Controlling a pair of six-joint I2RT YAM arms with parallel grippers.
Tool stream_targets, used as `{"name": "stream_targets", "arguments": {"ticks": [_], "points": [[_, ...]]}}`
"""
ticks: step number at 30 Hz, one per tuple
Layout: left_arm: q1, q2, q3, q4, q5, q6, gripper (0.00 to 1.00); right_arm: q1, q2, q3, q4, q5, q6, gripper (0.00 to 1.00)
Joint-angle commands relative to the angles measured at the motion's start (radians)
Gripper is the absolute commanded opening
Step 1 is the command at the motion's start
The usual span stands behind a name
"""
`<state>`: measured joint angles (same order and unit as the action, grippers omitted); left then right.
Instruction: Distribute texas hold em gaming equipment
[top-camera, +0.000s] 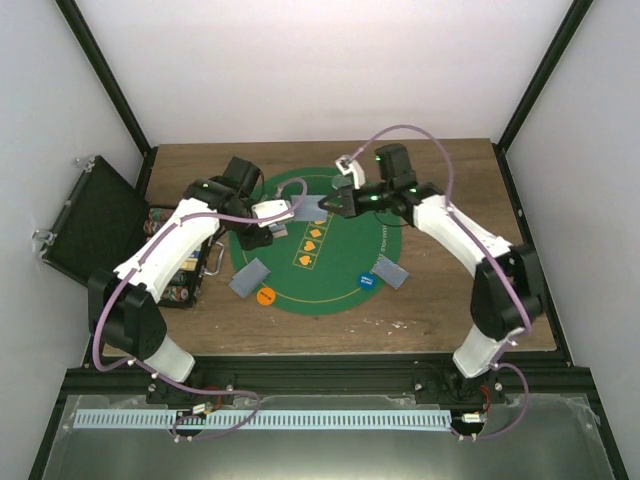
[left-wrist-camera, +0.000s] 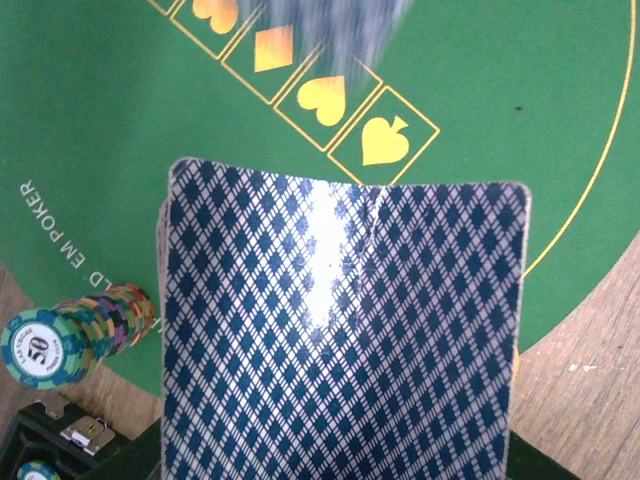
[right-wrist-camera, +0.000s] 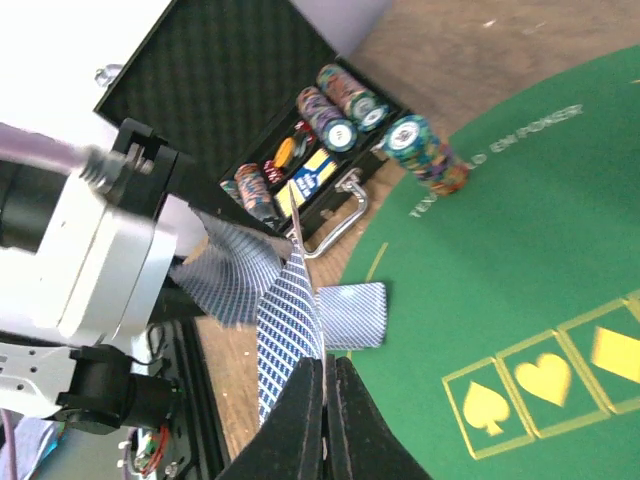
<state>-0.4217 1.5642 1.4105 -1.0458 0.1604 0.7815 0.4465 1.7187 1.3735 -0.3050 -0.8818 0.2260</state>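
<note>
My left gripper (top-camera: 275, 216) is shut on a deck of blue-backed cards (left-wrist-camera: 340, 330) over the left part of the green mat (top-camera: 330, 290). The deck fills the left wrist view and hides the fingers. My right gripper (top-camera: 334, 205) (right-wrist-camera: 326, 362) is shut on one card (right-wrist-camera: 288, 320), pinched on edge right next to the deck (right-wrist-camera: 228, 272). Dealt cards lie at the mat's lower left (top-camera: 250, 277) and lower right (top-camera: 390, 270). An orange disc (top-camera: 266, 296) and a blue disc (top-camera: 368, 282) lie beside them. A clear disc partly shows behind my right gripper.
The open black case (top-camera: 95, 215) stands at the left, its chip tray (right-wrist-camera: 300, 150) beside the mat. A stack of chips (left-wrist-camera: 85, 328) (right-wrist-camera: 428, 152) stands on the mat's left edge. Both arms meet over the mat's upper half.
</note>
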Motion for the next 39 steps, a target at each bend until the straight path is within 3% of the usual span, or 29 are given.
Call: {"name": "stream_targets", "arguments": {"ticks": [1, 12, 21, 34, 36, 39], "points": [[0.033, 0.001, 0.000, 0.026, 0.004, -0.026, 0.45, -0.083, -0.168, -0.121, -0.011, 0.099, 0.035, 0.01], [0.049, 0.004, 0.001, 0.029, 0.018, -0.037, 0.45, -0.391, -0.448, -0.714, 0.079, 0.233, 0.197, 0.01], [0.049, 0.004, -0.002, 0.024, 0.021, -0.037, 0.45, -0.413, -0.444, -0.824, 0.255, 0.273, 0.303, 0.01], [0.049, 0.011, 0.009, 0.017, 0.023, -0.036, 0.45, -0.413, -0.472, -0.941, 0.290, 0.320, 0.369, 0.01], [0.050, 0.011, 0.009, 0.015, 0.023, -0.034, 0.45, -0.413, -0.471, -0.938, 0.279, 0.329, 0.368, 0.08], [0.049, 0.005, 0.006, 0.012, 0.022, -0.032, 0.45, -0.413, -0.478, -0.927, 0.247, 0.342, 0.365, 0.44]]}}
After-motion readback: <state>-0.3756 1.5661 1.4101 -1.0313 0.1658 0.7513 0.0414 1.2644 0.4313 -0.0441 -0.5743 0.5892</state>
